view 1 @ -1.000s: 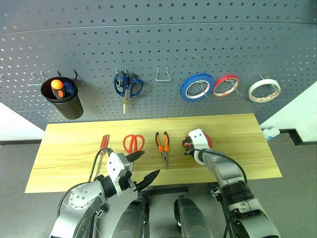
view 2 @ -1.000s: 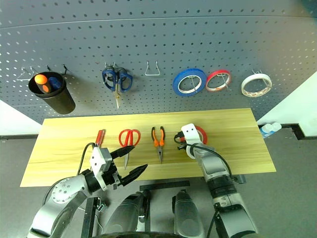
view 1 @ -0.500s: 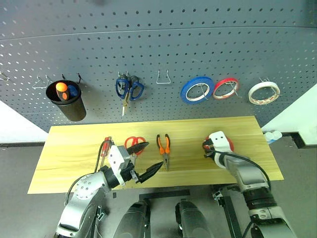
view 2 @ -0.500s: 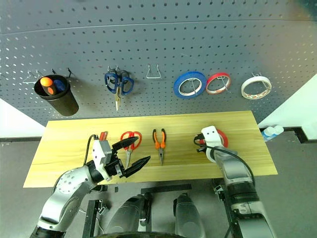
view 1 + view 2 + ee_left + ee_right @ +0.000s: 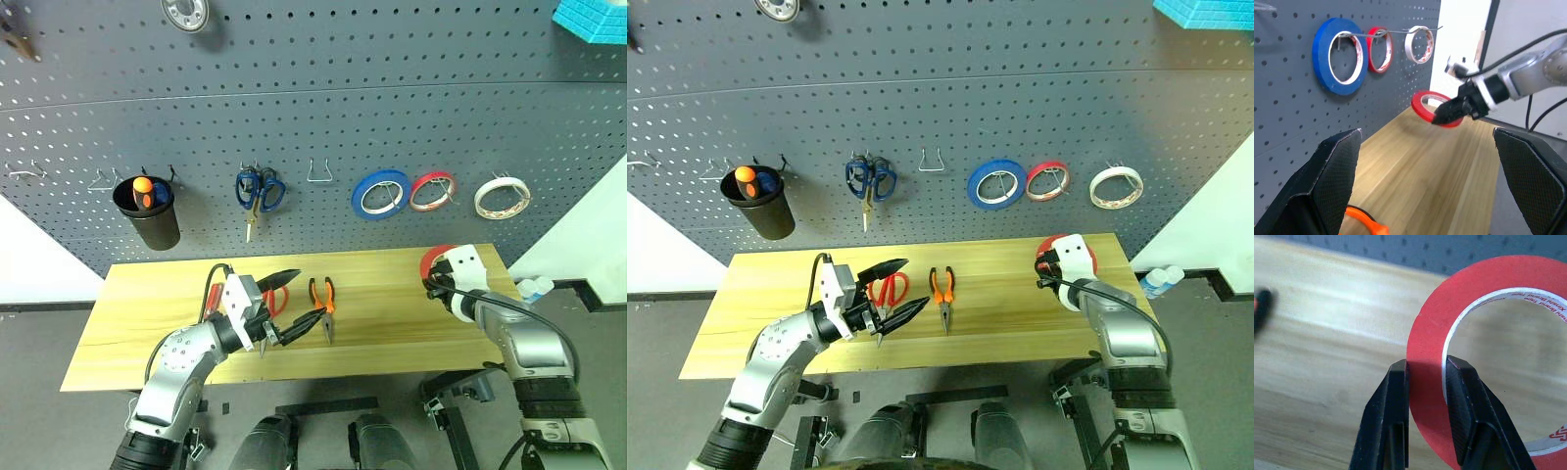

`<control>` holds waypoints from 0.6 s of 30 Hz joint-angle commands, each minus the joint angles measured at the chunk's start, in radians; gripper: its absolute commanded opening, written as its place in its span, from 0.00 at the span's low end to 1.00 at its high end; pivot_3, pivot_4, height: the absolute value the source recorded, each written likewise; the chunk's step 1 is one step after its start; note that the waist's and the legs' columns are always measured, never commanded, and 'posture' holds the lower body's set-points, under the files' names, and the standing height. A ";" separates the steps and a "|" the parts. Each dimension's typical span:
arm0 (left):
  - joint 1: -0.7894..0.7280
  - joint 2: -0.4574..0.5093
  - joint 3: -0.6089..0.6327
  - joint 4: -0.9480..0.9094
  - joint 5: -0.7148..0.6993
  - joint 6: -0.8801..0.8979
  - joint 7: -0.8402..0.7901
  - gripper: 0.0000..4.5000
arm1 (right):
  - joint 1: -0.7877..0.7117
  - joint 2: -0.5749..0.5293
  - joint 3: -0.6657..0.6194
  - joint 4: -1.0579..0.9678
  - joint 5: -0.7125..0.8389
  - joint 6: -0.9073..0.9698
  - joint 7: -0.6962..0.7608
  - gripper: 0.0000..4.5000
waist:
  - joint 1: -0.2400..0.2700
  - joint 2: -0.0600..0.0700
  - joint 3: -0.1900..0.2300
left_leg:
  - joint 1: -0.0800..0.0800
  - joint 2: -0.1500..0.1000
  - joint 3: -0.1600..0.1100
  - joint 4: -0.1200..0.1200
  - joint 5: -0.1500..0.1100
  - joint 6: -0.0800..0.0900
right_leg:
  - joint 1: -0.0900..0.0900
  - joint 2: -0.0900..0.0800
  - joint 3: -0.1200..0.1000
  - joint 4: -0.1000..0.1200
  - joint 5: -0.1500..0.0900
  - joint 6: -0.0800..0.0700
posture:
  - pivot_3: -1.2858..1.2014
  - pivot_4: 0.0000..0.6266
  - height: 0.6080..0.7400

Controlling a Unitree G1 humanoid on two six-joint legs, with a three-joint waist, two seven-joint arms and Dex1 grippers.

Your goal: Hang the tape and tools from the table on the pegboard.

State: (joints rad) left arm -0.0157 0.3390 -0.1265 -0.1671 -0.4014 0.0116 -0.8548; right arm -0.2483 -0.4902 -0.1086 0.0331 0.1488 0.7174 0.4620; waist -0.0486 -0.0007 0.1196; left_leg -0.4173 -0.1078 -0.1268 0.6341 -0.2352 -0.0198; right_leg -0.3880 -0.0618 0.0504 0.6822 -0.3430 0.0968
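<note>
The pegboard rises beyond both grippers, and the table lies below them. On the pegboard, above and ahead of the right gripper, hang a blue roll, a red roll and a whitish roll. That gripper is clamped on the tape, one finger outside the red band and one inside the open centre, holding it clear of the wood. The roll looks light and stiff, its face smooth and probably a little slippery, so pinching through the wall as here seems the sound grip, leaving the hole free for a hook. The left gripper stands wide and empty, with the scissors and screwdriver just under it and the pliers just past its tips. Small red print runs round the tape's white core, fine but partly readable.
</note>
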 commanded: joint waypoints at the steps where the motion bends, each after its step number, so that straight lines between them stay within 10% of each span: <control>1: -0.014 -0.003 -0.002 -0.006 -0.001 -0.026 -0.021 1.00 | 0.007 -0.041 -0.041 -0.084 0.046 -0.007 0.052 0.16 | -0.001 0.000 -0.007 | 0.001 0.000 0.000 0.000 -0.001 0.001 | 0.001 0.000 0.000 0.000 0.000 0.000 | 0.46 0.04 0.82; 18: -0.079 -0.013 0.010 0.065 0.005 -0.054 -0.043 1.00 | 0.074 -0.217 -0.153 -0.211 0.158 -0.033 0.209 0.16 | -0.020 0.003 -0.041 | 0.013 0.000 -0.003 0.007 -0.003 0.005 | 0.017 0.000 -0.002 0.001 0.000 0.000 | 0.46 0.00 0.82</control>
State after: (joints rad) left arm -0.0820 0.3237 -0.1273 -0.0930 -0.3995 -0.0191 -0.8919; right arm -0.1686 -0.6832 -0.2138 -0.1334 0.2904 0.7096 0.6586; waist -0.0687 0.0022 0.0790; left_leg -0.4046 -0.1077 -0.1296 0.6420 -0.2385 -0.0143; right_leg -0.3704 -0.0615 0.0486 0.6829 -0.3429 0.0967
